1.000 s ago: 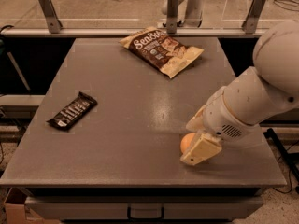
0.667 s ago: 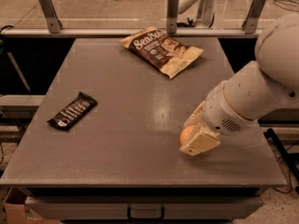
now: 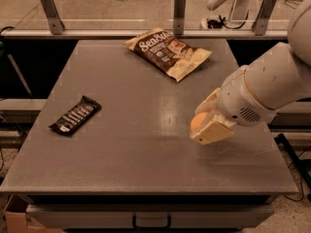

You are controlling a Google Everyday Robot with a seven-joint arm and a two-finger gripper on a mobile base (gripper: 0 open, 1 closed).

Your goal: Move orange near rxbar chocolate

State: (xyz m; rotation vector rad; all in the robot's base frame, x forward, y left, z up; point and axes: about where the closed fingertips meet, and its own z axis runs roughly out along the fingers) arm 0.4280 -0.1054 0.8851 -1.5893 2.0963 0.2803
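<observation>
My end effector (image 3: 204, 120) grips the orange (image 3: 196, 123), right side of the surface (image 3: 146, 174); rxbar chocolate (image 3: 75, 116) well apart, left.

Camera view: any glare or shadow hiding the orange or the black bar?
Camera view: warm, dim cast; faint sheen on the table beside the gripper, which grips the orange at right; the orange is part covered by fingers, not glare; the black bar reads clearly at left.

The gripper (image 3: 208, 126), above the table's (image 3: 146, 130) right side, has blocky cream-tan fingers (image 3: 214, 131). Just behind it swells a rounded white wrist housing (image 3: 238, 103) bearing a small slotted grille (image 3: 249, 114). Behind that come a thin tan ring (image 3: 249, 87) and a thick, smooth white arm segment (image 3: 279, 74).
</observation>
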